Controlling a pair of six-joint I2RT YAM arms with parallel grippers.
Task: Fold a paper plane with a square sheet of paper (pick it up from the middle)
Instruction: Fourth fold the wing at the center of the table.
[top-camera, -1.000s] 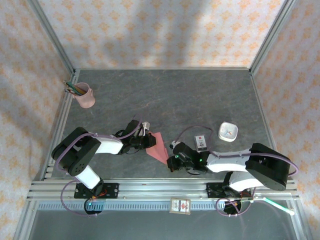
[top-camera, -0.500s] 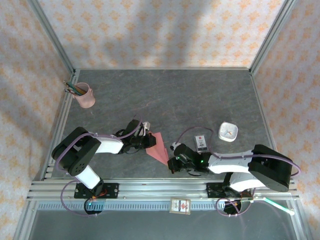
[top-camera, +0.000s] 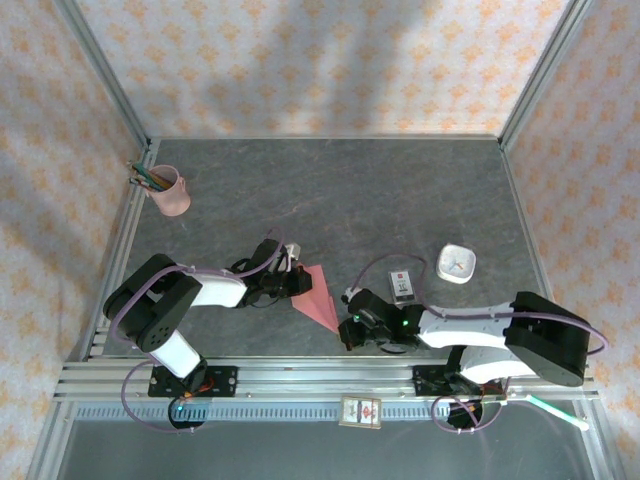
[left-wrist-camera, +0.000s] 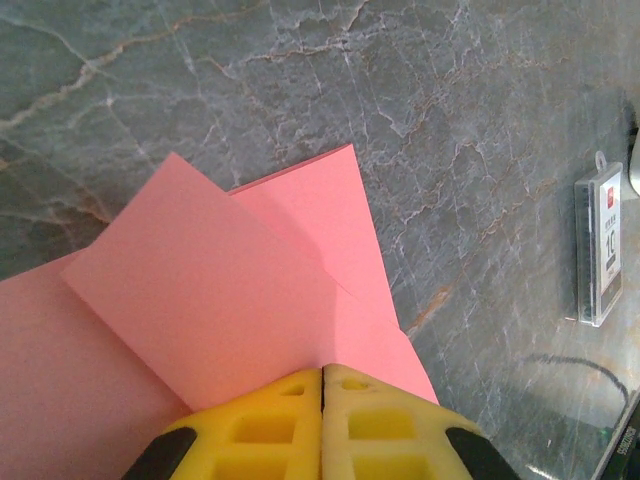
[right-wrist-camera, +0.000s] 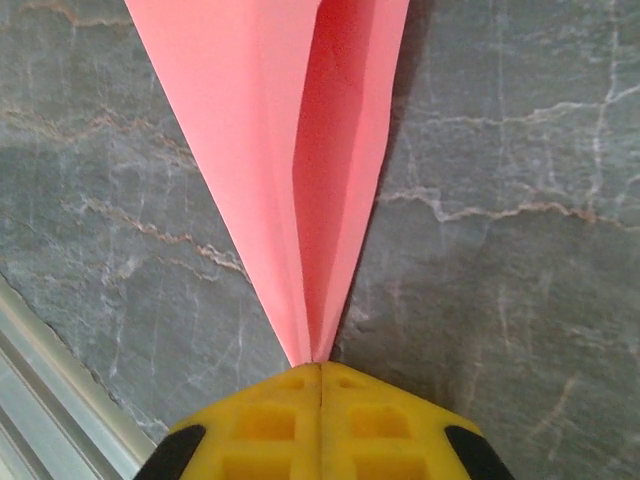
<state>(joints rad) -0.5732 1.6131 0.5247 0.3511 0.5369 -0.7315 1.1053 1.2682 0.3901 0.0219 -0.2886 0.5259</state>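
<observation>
Both hands are on the paper now, and it lies low over the dark desk, near the front edge between the two arms. It is already part folded: a narrow point at one end and a wider end with overlapping flaps at the other.

The left hand is at the wide end. In its wrist view the yellow fingers are slightly open with a small gap at the seam, and the pink layers run in under them. That reads as fingertips pressing down on the paper.

The right hand has the sharp end. Its wrist view shows the fingers pressed together, with the paper's point running straight into the seam. It looks like a grip on the very tip, and there is not much paper in there.

Here is where it could go wrong. Thin paper is held at two ends, so if the arms draw apart even a little the sheet may tear, or the tip may slide out of the right hand. A twist from either wrist would buckle the centre crease, which already stands open like a shallow trough. The top flap on the left side lies loose and only the fingertips pin it, so a quick lift could let it spring back and undo the fold. The small box also sits just beside the right arm, and a wide swing there could knock it.
</observation>
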